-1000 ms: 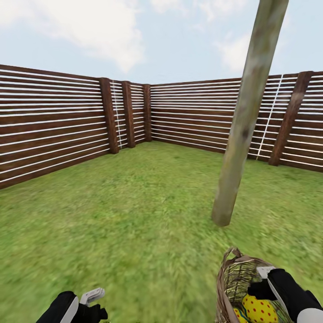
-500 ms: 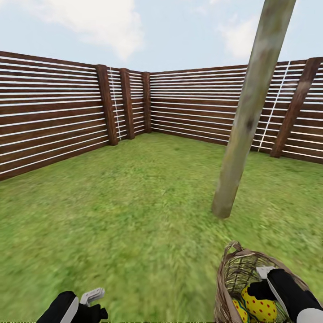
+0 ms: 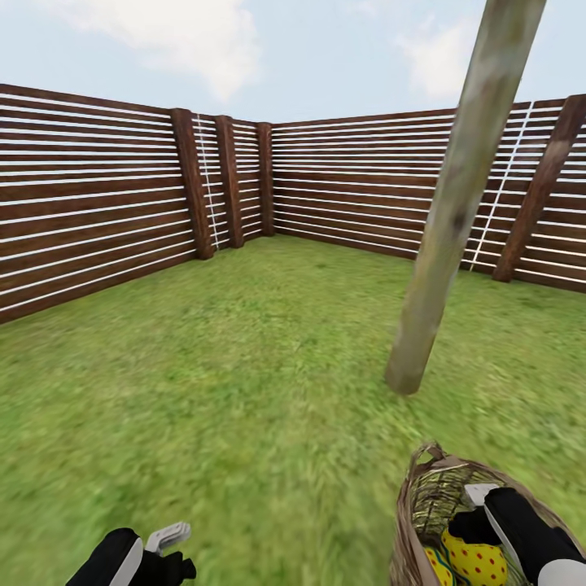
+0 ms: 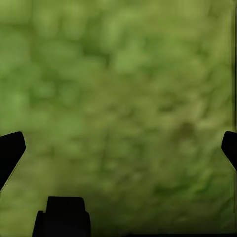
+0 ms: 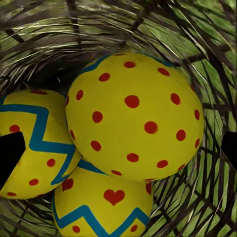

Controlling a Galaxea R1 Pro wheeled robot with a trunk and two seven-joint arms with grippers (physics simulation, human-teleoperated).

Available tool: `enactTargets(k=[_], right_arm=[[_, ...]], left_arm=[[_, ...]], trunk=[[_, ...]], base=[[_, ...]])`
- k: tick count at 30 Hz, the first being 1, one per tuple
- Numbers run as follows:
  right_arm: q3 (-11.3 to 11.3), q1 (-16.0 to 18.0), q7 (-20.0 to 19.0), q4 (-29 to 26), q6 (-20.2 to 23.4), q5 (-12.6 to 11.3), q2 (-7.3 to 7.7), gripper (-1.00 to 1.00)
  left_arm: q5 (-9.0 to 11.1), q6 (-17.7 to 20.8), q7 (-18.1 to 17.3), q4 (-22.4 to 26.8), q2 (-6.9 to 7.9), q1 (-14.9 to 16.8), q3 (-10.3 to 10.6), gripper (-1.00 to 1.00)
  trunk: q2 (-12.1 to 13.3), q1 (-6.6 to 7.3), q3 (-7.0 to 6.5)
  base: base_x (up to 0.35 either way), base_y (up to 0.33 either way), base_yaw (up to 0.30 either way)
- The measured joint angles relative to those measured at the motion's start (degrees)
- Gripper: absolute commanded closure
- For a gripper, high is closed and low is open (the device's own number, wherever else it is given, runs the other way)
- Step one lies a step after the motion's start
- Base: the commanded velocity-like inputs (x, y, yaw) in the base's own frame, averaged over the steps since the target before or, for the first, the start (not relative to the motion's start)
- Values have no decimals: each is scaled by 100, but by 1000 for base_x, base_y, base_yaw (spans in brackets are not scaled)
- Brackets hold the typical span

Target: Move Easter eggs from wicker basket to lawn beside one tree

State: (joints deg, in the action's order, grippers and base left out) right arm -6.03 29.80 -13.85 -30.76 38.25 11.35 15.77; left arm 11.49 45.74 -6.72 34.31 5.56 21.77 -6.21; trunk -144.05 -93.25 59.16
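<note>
Head view: a lawn of short mottled green grass is shown, enclosed by a dark brown fence of horizontal slats with thick posts. A pale grey-green tree trunk is seen leaning across the right half, its base set in the grass. A wicker basket is recorded at the lower right, near the trunk base, with yellow Easter eggs visible inside. The right gripper is positioned over the basket opening. The left gripper is held above bare grass at the lower left, well apart from the basket.

Right wrist view: three Easter eggs are catalogued inside the woven basket wall, touching one another: a red-dotted egg uppermost, a blue-zigzag egg beside it, and a heart-marked egg beneath. The right fingers are spread wide at either side of the eggs, nothing being gripped.

Left wrist view: blurred grass is shown; the left fingers are spread apart, with nothing held between them.
</note>
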Motion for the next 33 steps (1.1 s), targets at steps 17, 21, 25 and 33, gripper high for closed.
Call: enactTargets(k=[17,21,25,33], right_arm=[[-2,0,0,-3,-2,0,17,-100],[-9,2,0,-4,-5,1,52,-100],[-10,0,0,-6,-6,0,68,-100],[-3,1,0,-8,-6,-1,70,-100]], left_arm=[[0,1,0,0,0,-3,0,-100],[-1,1,2,1,-1,-2,0,-100],[-1,1,0,1,-1,0,0,-100],[-1,1,1,3,-1,0,0,-100]], trunk=[[-5,-14,88],[-10,-24,177],[-16,-34,266],[-26,-55,443]], base=[[23,0,0],[0,0,0],[0,0,0],[0,0,0]])
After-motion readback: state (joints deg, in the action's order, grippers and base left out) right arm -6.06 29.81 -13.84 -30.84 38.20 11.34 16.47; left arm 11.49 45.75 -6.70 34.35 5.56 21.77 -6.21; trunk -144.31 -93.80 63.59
